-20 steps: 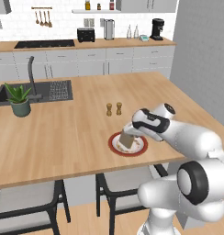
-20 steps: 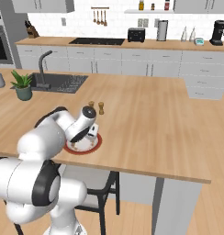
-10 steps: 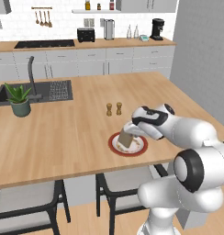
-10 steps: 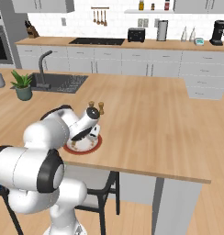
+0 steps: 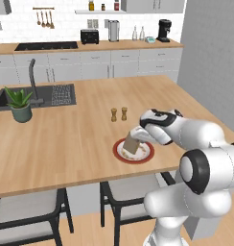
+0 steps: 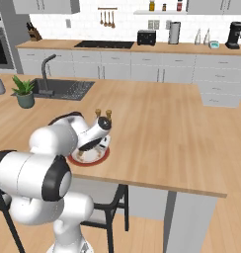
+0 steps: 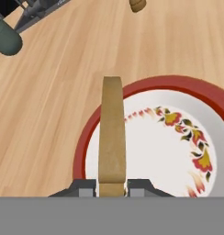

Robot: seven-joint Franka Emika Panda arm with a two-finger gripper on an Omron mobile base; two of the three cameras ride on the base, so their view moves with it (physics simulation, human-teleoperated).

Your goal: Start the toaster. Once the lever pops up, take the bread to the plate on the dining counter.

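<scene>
We judge the task close to its end: the toaster (image 5: 89, 36) sits far off on the back wall counter, at about 11 o'clock from the plate in the left base view, and the bread (image 5: 132, 143) is already out of it and over the plate (image 5: 146, 154) on the dining counter (image 5: 80, 129). What we take to be left is to set the slice down flat and let go. Our claw (image 5: 135, 136) has just begun to open around the bread, its two dark tips slightly clear of the slice's faces at the bottom of the hand view, where the slice (image 7: 112, 133) stands on edge and runs toward 12 o'clock across the plate's (image 7: 146, 87) red rim. Whether the lower edge of the slice already touches the plate we cannot tell. The plate lies near the counter's front edge, with two small shakers (image 5: 118, 114) at about 11 o'clock from it, a potted plant (image 5: 20, 104) and the sink (image 5: 56, 93) well apart toward 9 and 10 o'clock. Our arm reaches in from the right of the left base view, the forearm lying low and almost level over the counter, the wrist bent so the claw points leftward and down at the plate; in the right base view the same hand (image 6: 95, 138) hangs over the plate (image 6: 100, 157) from the left
</scene>
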